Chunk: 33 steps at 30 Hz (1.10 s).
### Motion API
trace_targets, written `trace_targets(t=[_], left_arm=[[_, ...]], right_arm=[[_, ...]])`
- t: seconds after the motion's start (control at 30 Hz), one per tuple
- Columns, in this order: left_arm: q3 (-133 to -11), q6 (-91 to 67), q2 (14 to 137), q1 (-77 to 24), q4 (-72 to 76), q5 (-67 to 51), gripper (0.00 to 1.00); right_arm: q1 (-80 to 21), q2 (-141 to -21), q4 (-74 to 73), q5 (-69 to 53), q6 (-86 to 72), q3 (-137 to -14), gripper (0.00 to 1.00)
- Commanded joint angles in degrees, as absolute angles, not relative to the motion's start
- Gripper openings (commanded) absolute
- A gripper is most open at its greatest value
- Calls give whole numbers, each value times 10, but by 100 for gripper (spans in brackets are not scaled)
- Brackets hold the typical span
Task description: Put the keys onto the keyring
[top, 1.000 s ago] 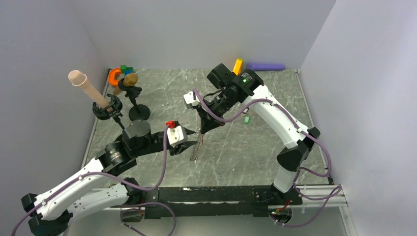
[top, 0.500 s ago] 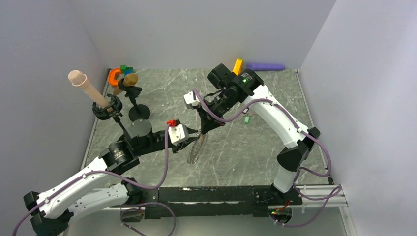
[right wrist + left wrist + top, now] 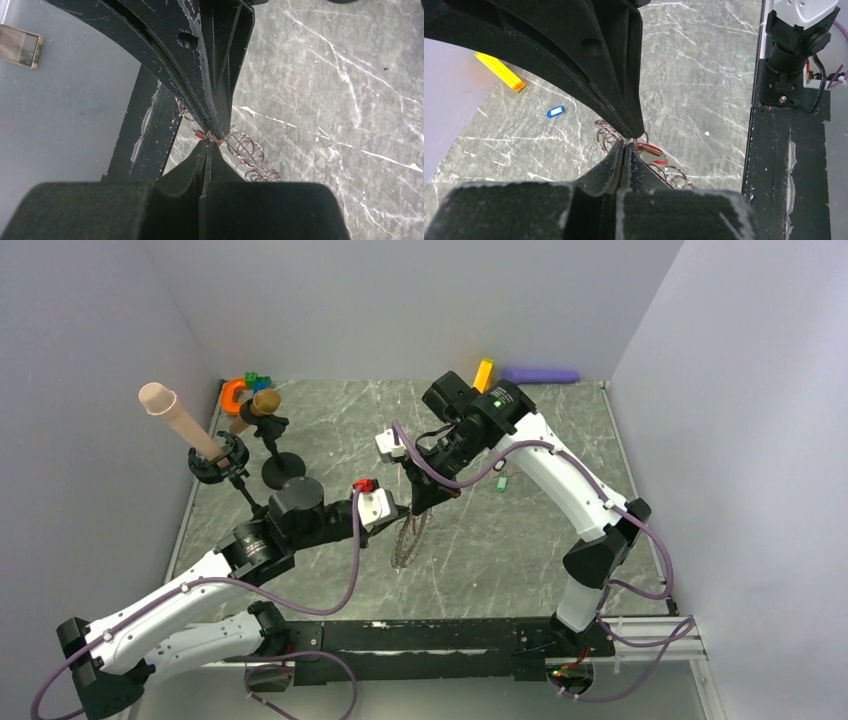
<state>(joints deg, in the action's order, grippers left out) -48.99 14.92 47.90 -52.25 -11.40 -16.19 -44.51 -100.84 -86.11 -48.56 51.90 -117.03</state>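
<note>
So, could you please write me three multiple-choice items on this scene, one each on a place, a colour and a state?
1. Where is the green key?
A) lying on the table
B) clamped between fingers
C) on top of an arm

2. What colour is the key nearest the left gripper in its wrist view?
A) blue
B) red
C) black

3. How do the left gripper's jaws stand?
A) wide open
B) half open
C) shut

Answers:
1 A, the green key lies alone on the table.
2 B, the red key shows among the links of the keyring.
3 C, the fingers press together with no gap.
</note>
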Motion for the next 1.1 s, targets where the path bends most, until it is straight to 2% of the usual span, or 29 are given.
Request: trace_targets(t=[0.0,0.13,0.33,0.43,0.5,0.53,0.87,1.07], left_arm=[[-505,147,473,-523,-118,-163,0],[-477,124,437,-523,-77,-145,0],[-383,55,354,-523,55,-114,0],[-334,13,321,-522,133,-103,0],[-309,-19,308,-522,168,-97,0],[-298,-28,303,-523,183,-94,0],[-256,-64,294,-523,274,-89,0],[-228,-80,291,-522,339,-82,0]], right_arm=[[-447,-998,-845,-523,530,-1173,0],[-447,-992,-823,-529,511,-1155,0],[-431,-953,-751,-574,457,-1109,6],[-425,-942,-720,-601,434,-1086,17],[-425,-945,-723,-616,430,-1084,39],[-424,-943,-714,-623,426,-1077,41],[-424,-936,-632,-653,353,-1034,40],[-425,-933,-618,-641,341,-1026,33]])
